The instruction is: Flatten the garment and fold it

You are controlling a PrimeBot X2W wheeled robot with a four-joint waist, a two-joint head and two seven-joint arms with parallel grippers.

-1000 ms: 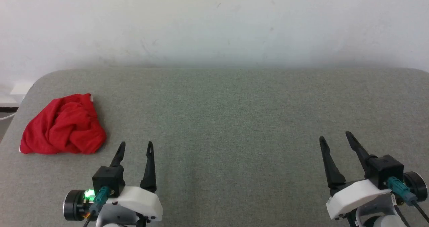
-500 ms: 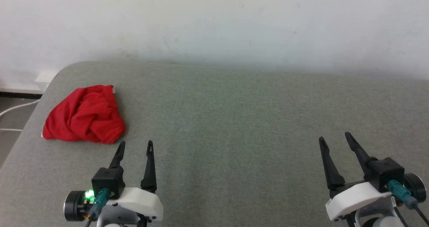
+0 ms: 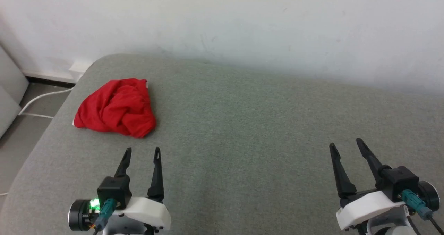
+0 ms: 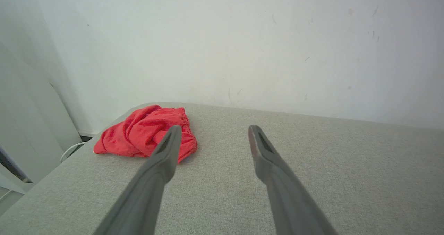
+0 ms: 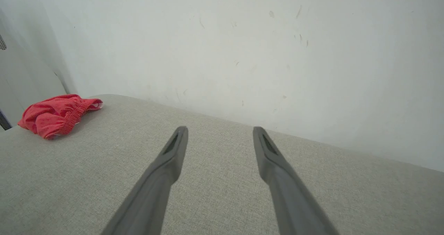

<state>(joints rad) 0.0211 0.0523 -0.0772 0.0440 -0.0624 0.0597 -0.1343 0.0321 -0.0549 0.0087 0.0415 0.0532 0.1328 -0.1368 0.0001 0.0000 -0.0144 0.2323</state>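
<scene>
Fingers (image 3: 156, 172) apart, empty; garment (image 3: 116, 106) crumpled nearby

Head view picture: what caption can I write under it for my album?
Crumpled bright red fabric garment lies untouched on grey-green cloth tabletop, beyond the open left gripper and right gripper.

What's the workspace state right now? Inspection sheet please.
Surface: grey fabric-covered table, rounded corner, flat.
Job's things: red shorts, crumpled in a heap near the table's far left corner, not flattened.
Clutter: nothing seen.
End effectors: left end effector open, empty, just short of the shorts; right end effector open, empty, far to the right.
Cables: white cable on the floor left of the table.
Surroundings: white wall behind the table.
</scene>
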